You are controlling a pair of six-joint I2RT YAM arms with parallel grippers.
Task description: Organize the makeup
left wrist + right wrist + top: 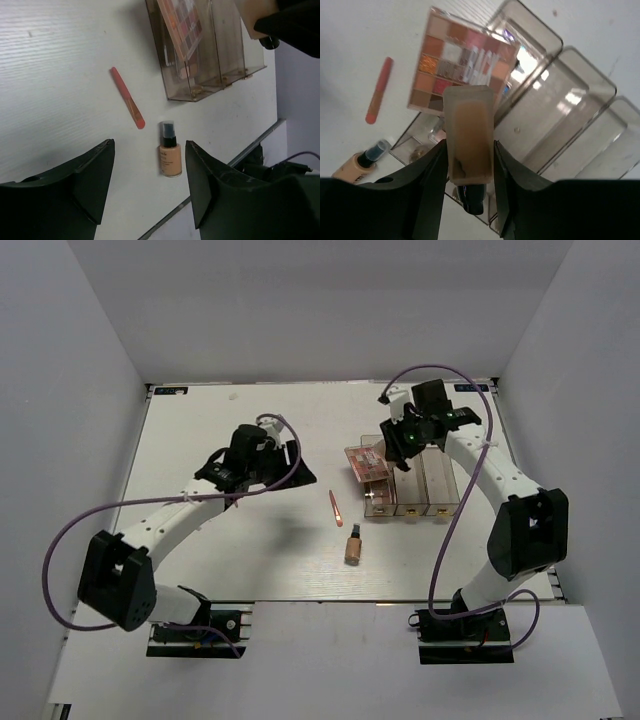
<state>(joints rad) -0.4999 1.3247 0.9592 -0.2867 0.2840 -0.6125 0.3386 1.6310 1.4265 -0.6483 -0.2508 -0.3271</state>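
Right gripper [469, 162] clamped on a beige foundation bottle [468, 125], cap down, just over the clear organizer [580, 100] near the counter's [230, 560] right edge; left gripper [150, 150], jaws apart and empty, faces the second bottle [170, 159] lying by the near edge, cap toward the far edge.

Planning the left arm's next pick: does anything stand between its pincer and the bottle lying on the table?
Nothing visible does. The open left pincer hangs above the table facing the beige bottle; the pink stick lies apart, off to the side.

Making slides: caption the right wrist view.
Right gripper grips a beige bottle above the clear organizer containing a palette.
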